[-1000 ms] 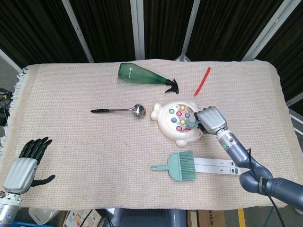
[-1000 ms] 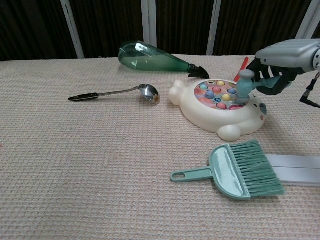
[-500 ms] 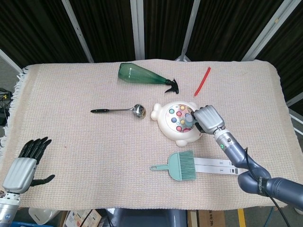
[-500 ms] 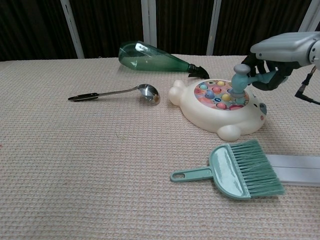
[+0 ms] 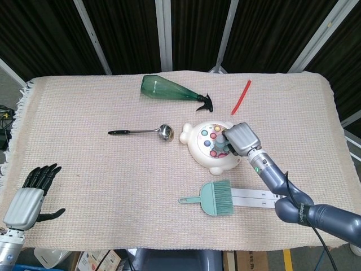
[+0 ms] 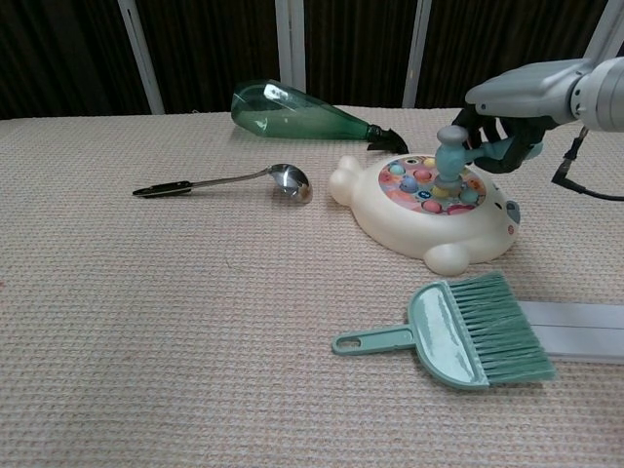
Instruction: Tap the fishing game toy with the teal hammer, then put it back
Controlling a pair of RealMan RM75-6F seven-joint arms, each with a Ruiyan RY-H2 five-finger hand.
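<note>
Woven beige cloth over the whole surface (image 5: 101, 169), fringed at the left edge. Near the front right, flat white strip (image 5: 260, 196) with a teal dustpan-and-brush set (image 6: 473, 331) lying partly on it, handle pointing left. At the back, green spray bottle (image 5: 169, 90) on its side, black nozzle toward the right. Right of centre, cream fishing game toy (image 6: 429, 207), animal-shaped, coloured fish pieces on its round top. Right hand (image 5: 241, 139) over the toy's right side, fingers curled around the handle of the teal hammer (image 6: 451, 156); hammer head pointing down, touching or just above the fish pieces, contact unclear. Left hand (image 5: 31, 197) at the front left corner, well apart from everything, holding nothing, dark fingers spread and pointing away. Left of the toy, metal ladle (image 5: 145, 131) with black handle, bowl just beside the toy. Behind the toy, thin red strip (image 5: 241, 96).
</note>
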